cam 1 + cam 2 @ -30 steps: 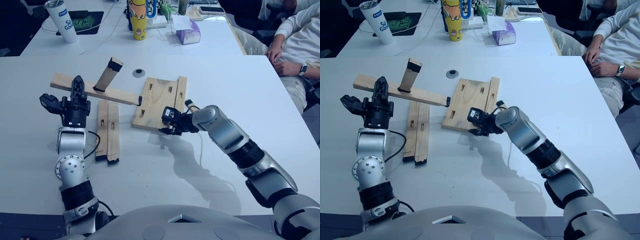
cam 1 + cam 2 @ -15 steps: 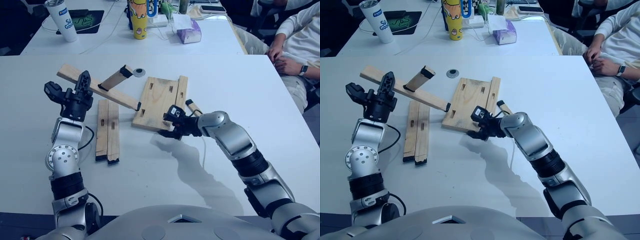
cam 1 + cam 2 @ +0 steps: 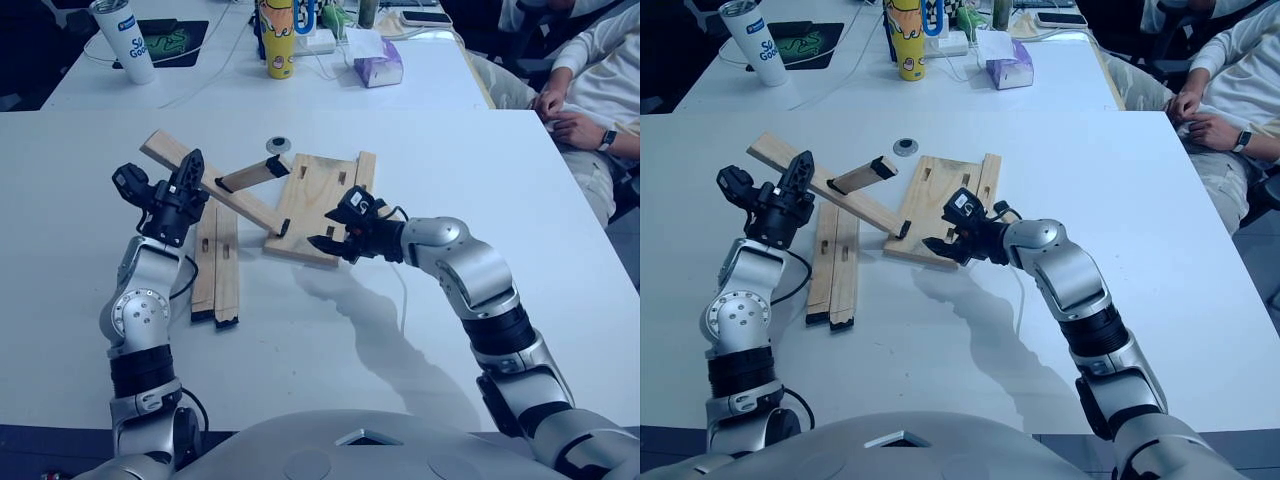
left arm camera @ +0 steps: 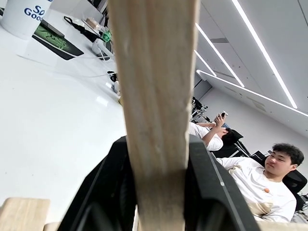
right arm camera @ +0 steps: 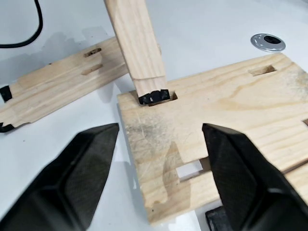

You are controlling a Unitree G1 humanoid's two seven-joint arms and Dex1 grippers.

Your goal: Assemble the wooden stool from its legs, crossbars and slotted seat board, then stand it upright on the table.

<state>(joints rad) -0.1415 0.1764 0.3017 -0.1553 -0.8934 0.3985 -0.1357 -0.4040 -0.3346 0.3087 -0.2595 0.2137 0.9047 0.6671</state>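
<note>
White table [image 3: 520, 180]: slotted seat board [image 3: 322, 200] lies near centre, with a narrow wooden strip [image 3: 362, 180] touching its right edge. Two slotted wooden bars [image 3: 215, 262] lie side by side to its left. A round metal disc [image 3: 278, 145] sits behind them. The adjoining far table [image 3: 430, 80] carries a cup [image 3: 122, 38], a yellow bottle [image 3: 277, 40] and a tissue box [image 3: 376, 68].

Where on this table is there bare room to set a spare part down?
Bare table right of the seat board, out to the right edge, and the near strip between both arms. Crowded: the board's left and near sides, with flat legs, held leg, left gripper, right gripper.
</note>
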